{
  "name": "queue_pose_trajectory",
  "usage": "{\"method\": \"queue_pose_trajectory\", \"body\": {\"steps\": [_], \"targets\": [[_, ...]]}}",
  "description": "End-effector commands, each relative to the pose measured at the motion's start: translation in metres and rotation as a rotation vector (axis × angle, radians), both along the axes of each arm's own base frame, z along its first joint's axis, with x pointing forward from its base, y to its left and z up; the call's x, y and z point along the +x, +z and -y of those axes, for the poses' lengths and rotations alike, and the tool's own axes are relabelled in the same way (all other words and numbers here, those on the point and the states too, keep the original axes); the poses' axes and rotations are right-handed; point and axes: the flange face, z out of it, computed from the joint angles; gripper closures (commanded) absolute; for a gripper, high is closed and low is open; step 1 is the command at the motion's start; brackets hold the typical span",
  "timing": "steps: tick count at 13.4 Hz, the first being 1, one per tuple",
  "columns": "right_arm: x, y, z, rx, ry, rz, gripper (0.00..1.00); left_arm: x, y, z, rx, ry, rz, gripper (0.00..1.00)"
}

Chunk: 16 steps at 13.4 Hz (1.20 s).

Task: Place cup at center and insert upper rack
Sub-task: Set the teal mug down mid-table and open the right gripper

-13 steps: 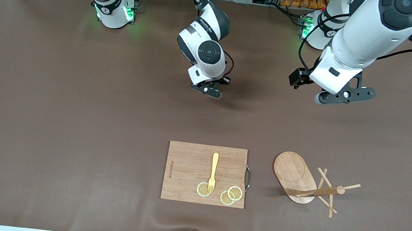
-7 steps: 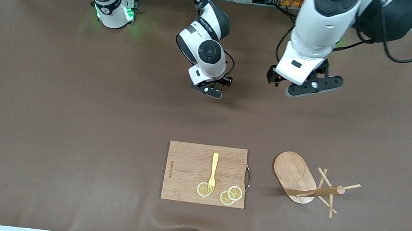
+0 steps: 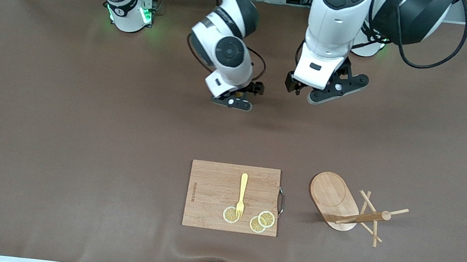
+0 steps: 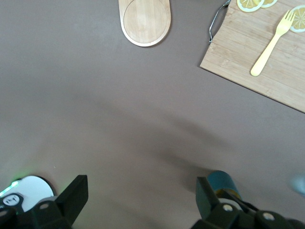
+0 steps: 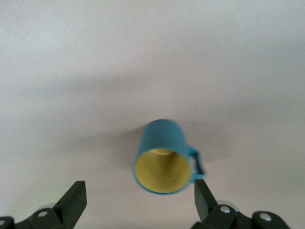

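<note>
Teal-green mug with side handle and yellow interior (image 5: 165, 160) is sitting upright on the brown table mat (image 3: 84, 131), directly under the right gripper (image 3: 237, 98), around mid-table in the half nearer the robot bases. In the front view the right arm's wrist is covering it; in the left wrist view only a sliver of it (image 4: 221, 180) is showing past that gripper's finger.

Right gripper is hanging over the mug with fingers (image 5: 74, 199) spread wide either side, not touching the rim, gripping nothing. Left gripper (image 3: 328, 87) is hovering just beside it, toward the left arm's end, jaws also wide apart and empty.

Light wooden mug stand with oval base, round-tipped post and thin cross pegs (image 3: 348, 207) is standing upright on its base, well nearer the front camera, toward the left arm's end. Its oval base (image 4: 145, 21) is facing up-table and its pegs are splaying outward over the mat.

Rectangular bamboo cutting board with metal handle (image 3: 213, 190) is lying just beside the stand, apart from it, handle edge facing the stand's base. Yellow fork (image 3: 242, 195) and three lemon slices (image 3: 256, 219) are resting on it near its front-camera edge.

Open mat is running between the mug and the board/stand row, and across the whole right-arm end.
</note>
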Motion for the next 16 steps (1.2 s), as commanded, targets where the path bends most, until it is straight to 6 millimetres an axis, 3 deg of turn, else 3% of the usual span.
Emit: {"method": "queue_pose_trajectory", "body": {"steps": [1, 3, 5, 7, 8, 12, 14, 16], "targets": [[0.040, 0.042, 0.075, 0.029, 0.097, -0.011, 0.00, -0.001, 0.004, 0.006, 0.010, 0.030, 0.036, 0.00], [0.075, 0.072, 0.144, 0.068, 0.151, 0.005, 0.00, -0.007, -0.001, 0.023, 0.002, 0.059, 0.057, 0.00], [0.112, 0.098, 0.230, 0.109, 0.164, 0.048, 0.00, -0.011, -0.011, 0.040, 0.032, 0.052, 0.091, 0.00], [0.133, 0.124, 0.307, 0.101, 0.155, 0.119, 0.00, -0.016, -0.022, 0.065, 0.037, 0.077, 0.121, 0.00], [0.138, 0.137, 0.336, 0.060, 0.151, 0.153, 0.00, -0.017, -0.027, 0.077, 0.036, 0.094, 0.139, 0.00], [0.138, 0.184, 0.414, -0.156, 0.224, 0.265, 0.00, -0.029, -0.057, 0.130, 0.028, 0.159, 0.220, 0.00], [0.138, 0.195, 0.456, -0.152, 0.233, 0.279, 0.00, -0.042, -0.079, 0.156, 0.047, 0.181, 0.243, 0.00], [0.134, 0.205, 0.484, -0.156, 0.219, 0.293, 0.00, -0.056, -0.101, 0.180, 0.062, 0.223, 0.267, 0.00]]}}
